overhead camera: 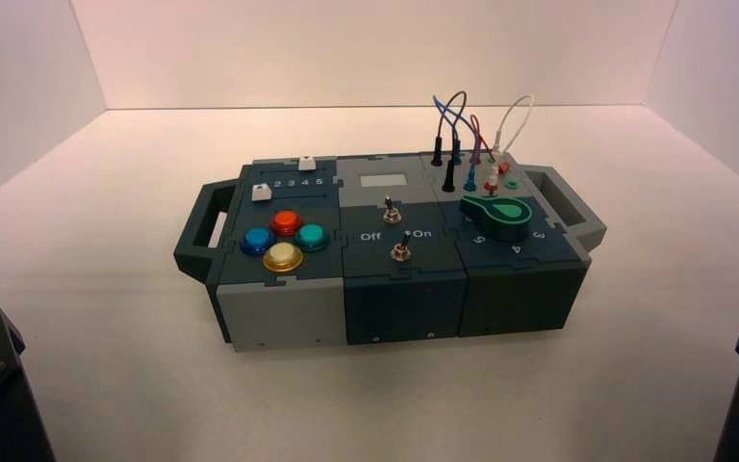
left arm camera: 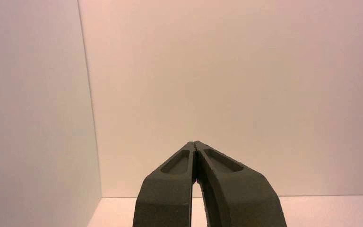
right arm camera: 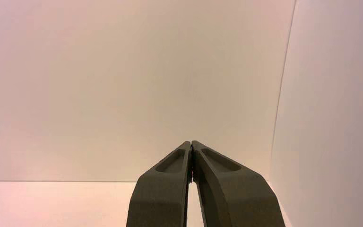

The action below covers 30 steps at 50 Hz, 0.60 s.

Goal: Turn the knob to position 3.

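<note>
Both dark grippers, left (left arm camera: 195, 147) and right (right arm camera: 191, 146), are sitting closed, empty, parked; teardrop-shaped green knob (overhead camera: 496, 214) is waiting untouched.

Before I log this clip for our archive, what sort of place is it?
Probably a robot test booth: plain white walls enclose a bare white floor, with only a practice box carrying coloured push-buttons, toggle switches and a green knob.

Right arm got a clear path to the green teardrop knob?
Probably yes: the green teardrop knob sits uncovered on the box's right end; the plugged wires stand behind it. The right pincer is shut, parked away.
</note>
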Tool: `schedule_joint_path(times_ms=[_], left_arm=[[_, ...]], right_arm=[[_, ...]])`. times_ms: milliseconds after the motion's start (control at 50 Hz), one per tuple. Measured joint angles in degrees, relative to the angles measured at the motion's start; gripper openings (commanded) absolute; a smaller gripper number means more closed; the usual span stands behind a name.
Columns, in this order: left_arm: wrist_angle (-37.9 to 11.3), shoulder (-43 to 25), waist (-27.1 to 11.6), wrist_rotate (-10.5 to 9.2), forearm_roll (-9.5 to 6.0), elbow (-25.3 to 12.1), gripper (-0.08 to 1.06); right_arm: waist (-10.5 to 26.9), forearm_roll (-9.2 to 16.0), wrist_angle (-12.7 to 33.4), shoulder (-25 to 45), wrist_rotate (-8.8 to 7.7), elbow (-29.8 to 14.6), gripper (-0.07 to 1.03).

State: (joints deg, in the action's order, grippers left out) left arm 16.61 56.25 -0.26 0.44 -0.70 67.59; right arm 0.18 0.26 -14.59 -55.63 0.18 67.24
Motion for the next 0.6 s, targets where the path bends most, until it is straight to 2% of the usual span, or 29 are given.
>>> schedule_joint_path(times_ms=[340, 500, 600], left_arm=[[-1.05, -0.09, 0.0, 0.09, 0.0, 0.0, -0.04], [-5.45, -0.18, -0.53, 0.18, 0.0, 0.0, -0.04], [-10.81, -0.26, -3.08, 0.18, -0.09, -0.62, -0.04]], right_arm=[[0.0, -0.09, 1.14, -0.09, 0.0, 0.0, -0.02], [1.05, -0.09, 4.75, 0.53, 0.0, -0.44, -0.02], [2.55, -0.09, 8.53, 1.58, 0.0, -1.32, -0.02]])
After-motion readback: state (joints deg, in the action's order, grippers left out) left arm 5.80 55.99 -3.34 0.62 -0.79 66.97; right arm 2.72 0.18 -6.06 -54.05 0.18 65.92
